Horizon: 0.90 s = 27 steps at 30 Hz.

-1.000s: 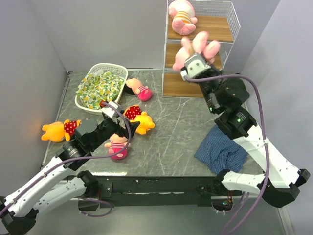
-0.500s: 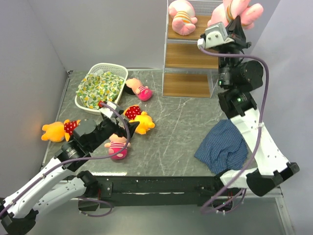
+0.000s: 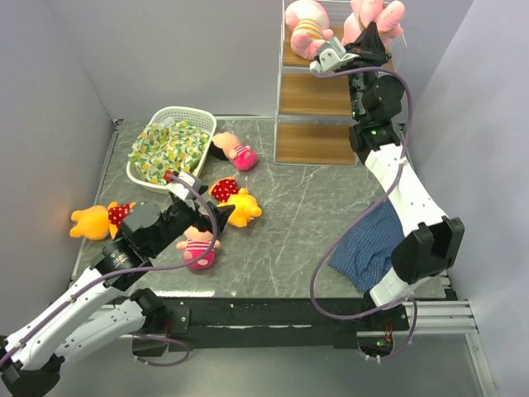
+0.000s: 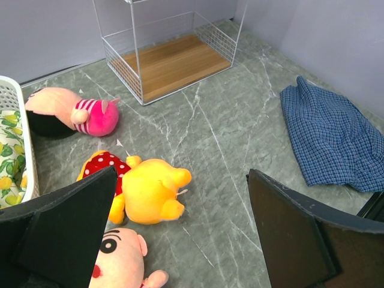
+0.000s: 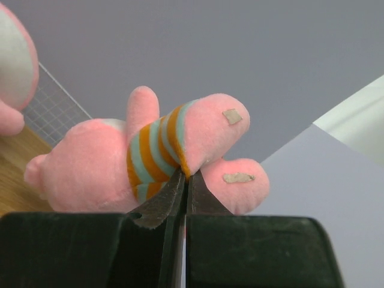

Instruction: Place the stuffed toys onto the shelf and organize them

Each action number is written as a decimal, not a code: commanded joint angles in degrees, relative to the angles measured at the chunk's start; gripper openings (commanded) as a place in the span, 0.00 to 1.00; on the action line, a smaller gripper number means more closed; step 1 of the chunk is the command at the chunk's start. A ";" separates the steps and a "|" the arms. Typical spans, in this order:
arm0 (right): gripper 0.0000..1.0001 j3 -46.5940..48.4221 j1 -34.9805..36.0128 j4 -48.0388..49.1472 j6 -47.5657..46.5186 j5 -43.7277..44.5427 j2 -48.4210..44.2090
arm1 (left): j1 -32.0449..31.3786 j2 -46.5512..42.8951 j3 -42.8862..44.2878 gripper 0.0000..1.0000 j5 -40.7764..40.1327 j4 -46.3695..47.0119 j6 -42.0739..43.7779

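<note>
Black fingers [image 4: 288,234] of the left gripper [image 4: 180,222] stand spread as wide as they go, with nothing held. They hover in the lower left of the overhead view above a pink-clad plush doll with a striped top [image 3: 199,249] and an orange-yellow plush bear in a red dotted shirt [image 3: 235,202]. Both lie on the grey marble-look table [image 3: 297,223]. Further left lies a 2nd orange-yellow bear [image 3: 97,220]. A crumpled blue plaid cloth [image 3: 374,246] sits at the lower right. Higher in the frame, a 2nd pink-clad doll [image 3: 234,152] lies just beside the white plastic lattice basket [image 3: 192,113], which holds a green-yellow patterned cloth [image 3: 168,149].

At the top of the frame stands the tall white-wire shelf with brown wooden boards [image 3: 318,95]. 1 pink striped plush piglet [image 3: 307,29] lies on the left of its top tier. The right gripper [image 5: 183,180] is raised to that tier, its fingers pinched right together on the striped body of a 2nd pink piglet [image 3: 378,12], held over the right half of the top board. Whether that piglet already touches the wood cannot be told.

By this showing, 1 of 6 toys is placed and a 2nd looks about to be let go. The 4 on the table are not yet picked up, and no toy shows on the middle or bottom boards.
</note>
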 commanded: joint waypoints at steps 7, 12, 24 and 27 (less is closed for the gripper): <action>0.22 -2.46 -1.33 4.86 1.35 -1.73 0.35 | -0.04 0.13 0.31 0.96 0.63 2.51 -0.58; 0.40 -6.16 -1.33 -1.40 7.41 -3.05 -3.61 | 0.05 -1.02 -0.04 0.96 -0.07 2.78 -0.40; 0.44 -6.96 -2.47 -10.89 15.85 -5.95 -6.08 | -0.04 -1.28 -0.13 0.96 -0.07 2.69 -0.49; 0.45 -6.17 -3.09 -12.56 17.08 -5.86 -5.46 | 0.05 -1.11 0.05 0.96 0.01 2.60 -0.40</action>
